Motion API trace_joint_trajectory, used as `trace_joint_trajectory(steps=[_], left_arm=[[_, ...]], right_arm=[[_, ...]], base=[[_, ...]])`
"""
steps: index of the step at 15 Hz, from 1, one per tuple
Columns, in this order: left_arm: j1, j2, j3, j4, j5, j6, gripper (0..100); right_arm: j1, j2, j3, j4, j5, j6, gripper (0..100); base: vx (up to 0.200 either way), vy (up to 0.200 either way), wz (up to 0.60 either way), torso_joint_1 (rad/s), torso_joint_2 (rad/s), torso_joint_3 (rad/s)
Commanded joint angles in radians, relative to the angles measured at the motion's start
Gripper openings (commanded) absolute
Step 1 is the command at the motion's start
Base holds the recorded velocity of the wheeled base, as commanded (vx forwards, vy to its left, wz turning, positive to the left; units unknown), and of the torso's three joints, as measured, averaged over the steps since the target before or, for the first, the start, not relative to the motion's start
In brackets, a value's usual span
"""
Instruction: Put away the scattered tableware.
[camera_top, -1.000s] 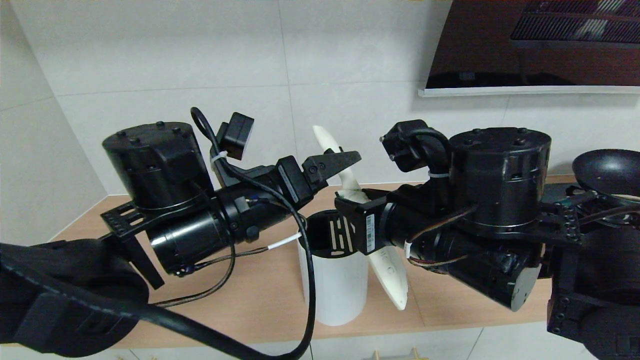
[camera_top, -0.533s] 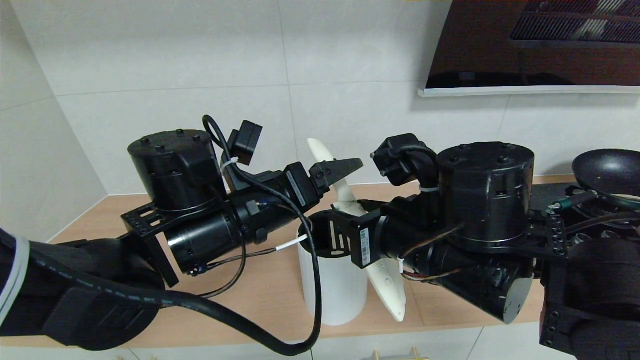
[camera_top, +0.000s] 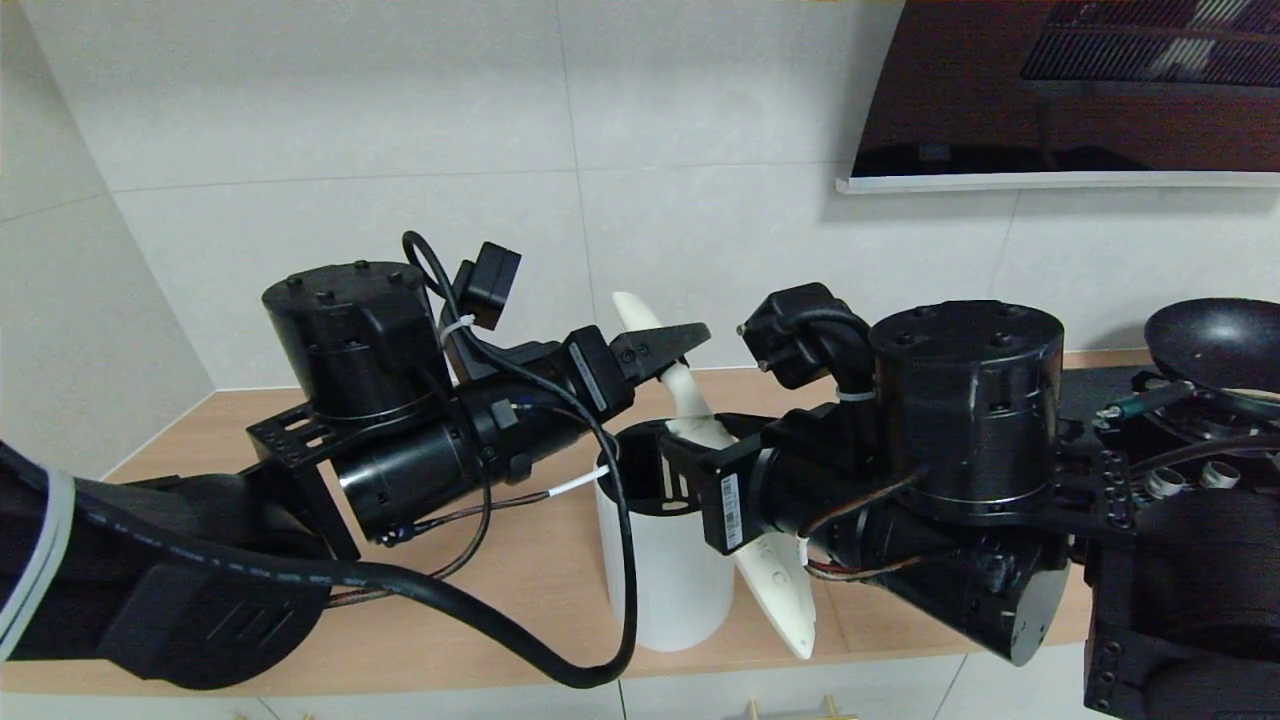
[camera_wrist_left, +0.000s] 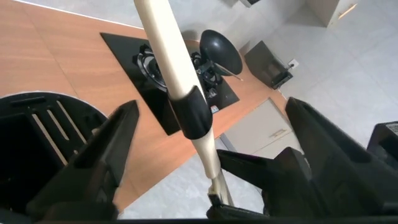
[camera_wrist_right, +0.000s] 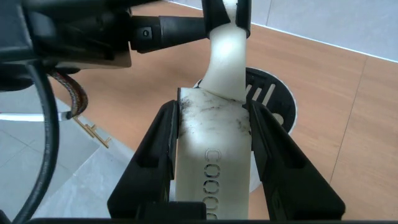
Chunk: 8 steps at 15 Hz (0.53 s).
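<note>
A white spatula (camera_top: 780, 590) hangs tilted above a white cylindrical utensil holder (camera_top: 665, 570) with a black divided top. My right gripper (camera_top: 740, 450) is shut on the spatula's blade (camera_wrist_right: 214, 124), right over the holder (camera_wrist_right: 270, 93). My left gripper (camera_top: 665, 350) is open, and the spatula's handle (camera_wrist_left: 161, 37) runs up between its spread fingers (camera_wrist_left: 112, 149). A black band circles the handle at that height. The holder's rim (camera_wrist_left: 37, 124) lies just below the left gripper (camera_wrist_left: 211, 107).
The holder stands on a wooden countertop (camera_top: 500, 590) near its front edge. A black cooktop with a dark wok (camera_top: 1215, 340) sits at the right, under a dark range hood (camera_top: 1080, 90). A tiled wall runs close behind.
The left arm has moved right and closer to the handle. The right arm has shifted left and down, and the spatula has dropped a little towards the holder.
</note>
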Motion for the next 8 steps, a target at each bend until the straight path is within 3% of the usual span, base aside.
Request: trace_joint_trajectory(steps=[1, 8], left_arm=[[0.000, 0.002, 0.000, 0.000, 0.000, -0.002, 0], [0.000, 0.007, 0.000, -0.016, 0.001, -0.002, 0]], right_arm=[[0.013, -0.002, 0.001, 0.000, 0.001, 0.001, 0], [0.022, -0.023, 0.011, -0.002, 0.001, 0.001, 0]], base=[[0.000, 0.000, 0.00, 0.000, 0.00, 0.000], [0.000, 0.000, 0.00, 0.000, 0.00, 0.000]])
